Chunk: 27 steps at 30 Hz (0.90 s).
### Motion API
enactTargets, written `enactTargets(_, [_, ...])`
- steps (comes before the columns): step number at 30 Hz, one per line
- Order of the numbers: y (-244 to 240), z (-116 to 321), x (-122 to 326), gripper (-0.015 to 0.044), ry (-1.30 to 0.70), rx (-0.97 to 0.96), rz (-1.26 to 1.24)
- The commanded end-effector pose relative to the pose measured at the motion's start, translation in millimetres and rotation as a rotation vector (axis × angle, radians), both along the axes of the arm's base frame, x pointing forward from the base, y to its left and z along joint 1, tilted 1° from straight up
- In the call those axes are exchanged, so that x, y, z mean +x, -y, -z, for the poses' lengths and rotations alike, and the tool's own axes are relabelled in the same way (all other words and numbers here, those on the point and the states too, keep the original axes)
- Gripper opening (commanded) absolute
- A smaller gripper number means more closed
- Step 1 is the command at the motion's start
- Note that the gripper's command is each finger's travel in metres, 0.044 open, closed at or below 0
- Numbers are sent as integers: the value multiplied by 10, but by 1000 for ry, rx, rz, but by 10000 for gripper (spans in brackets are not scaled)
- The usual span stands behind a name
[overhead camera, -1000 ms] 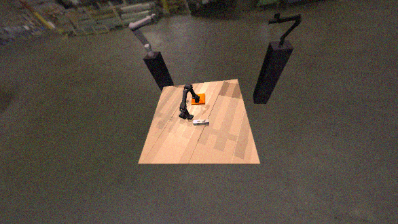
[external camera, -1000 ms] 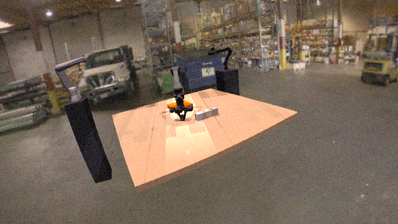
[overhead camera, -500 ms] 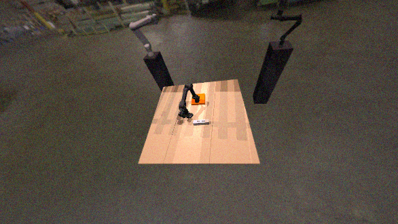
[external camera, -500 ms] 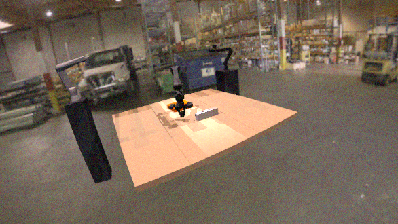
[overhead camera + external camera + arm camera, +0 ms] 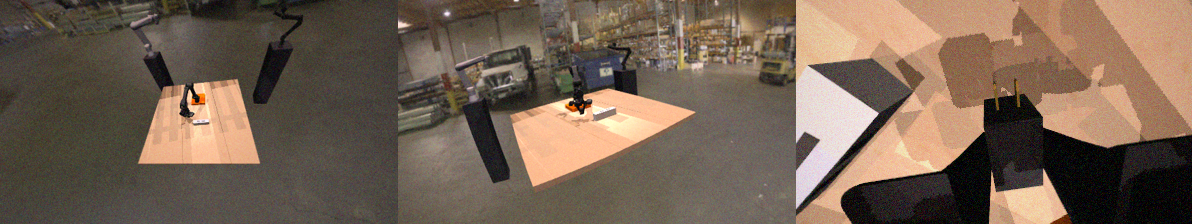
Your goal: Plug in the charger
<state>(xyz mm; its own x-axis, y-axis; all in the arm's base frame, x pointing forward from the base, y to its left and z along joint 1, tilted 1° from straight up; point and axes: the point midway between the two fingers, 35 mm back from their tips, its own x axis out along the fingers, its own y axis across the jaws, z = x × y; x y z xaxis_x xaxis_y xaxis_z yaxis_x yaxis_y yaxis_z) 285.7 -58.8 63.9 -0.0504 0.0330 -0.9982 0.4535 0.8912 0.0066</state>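
My gripper (image 5: 192, 115) (image 5: 581, 111) (image 5: 1009, 134) is shut on the black charger (image 5: 1018, 157), with one finger against each side of its body. In the wrist view two thin gold prongs stick out of the charger's far end, pointing up the picture. The charger appears to be held above the table; it is too small to make out in the top and exterior views. The power strip (image 5: 201, 122) (image 5: 604, 114) (image 5: 838, 117) is a long white bar with grey sides and dark outlets on top. It lies beside the gripper, to the left in the wrist view, apart from the charger.
The wooden table (image 5: 204, 149) (image 5: 561, 163) carries an orange block (image 5: 202, 98) (image 5: 570, 107) at the arm's base, behind the gripper. Two other arms stand on dark pedestals (image 5: 274, 68) (image 5: 487, 139) off the table's sides. Shadows of the gripper fall near the charger.
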Motion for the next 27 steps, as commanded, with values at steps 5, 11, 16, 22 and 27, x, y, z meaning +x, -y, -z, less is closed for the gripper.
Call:
enactTargets(5, [-163,36,12,0,1,-4,-45])
enactTargets(11, [-295,65,13,0,1,-3,-85])
enactTargets(16, [-405,90,9,0,1,-3,-119])
enactTargets(22, [-536,120,-3,0,1,-2,-160])
enactTargets(27, [-645,144,-17,0,1,-1,-194])
